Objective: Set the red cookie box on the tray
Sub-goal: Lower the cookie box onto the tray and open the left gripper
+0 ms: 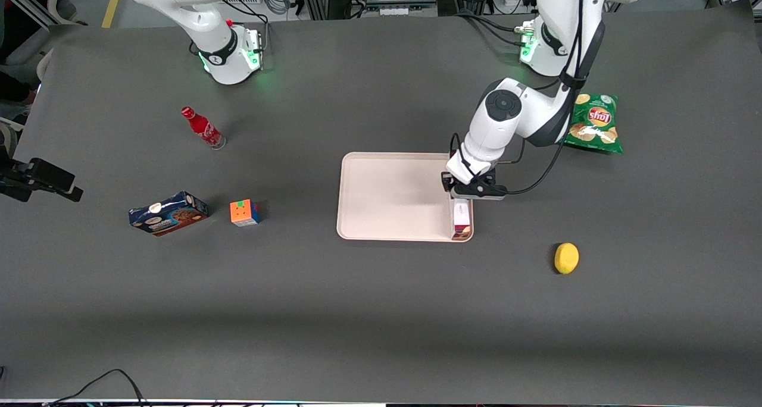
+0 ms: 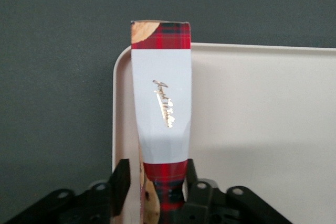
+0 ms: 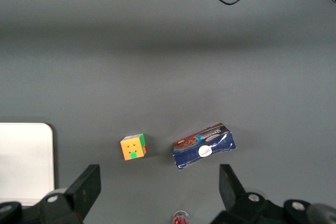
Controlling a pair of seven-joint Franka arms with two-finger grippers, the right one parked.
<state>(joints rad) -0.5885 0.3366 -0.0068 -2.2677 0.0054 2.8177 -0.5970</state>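
We judge the task nearly done: the claw [image 1: 463, 200] is letting go of one end of the red cookie box [image 1: 462, 221], which lies along the tray [image 1: 393, 196] edge toward the working arm's end of the surface. The wrist view alone shows the fingers [image 2: 119, 182] open on either side of the carton and its far tip overhanging the rim; the front view alone shows the lemon [image 1: 566, 258] and chips bag [image 1: 595, 124] nearby.

Between the black gripper [image 2: 152, 192] fingers, the long slim carton box [image 2: 161, 114] is showing dark red plaid ends and a white middle band with gold script, over the pale pinkish-beige flat tray [image 2: 252, 124].
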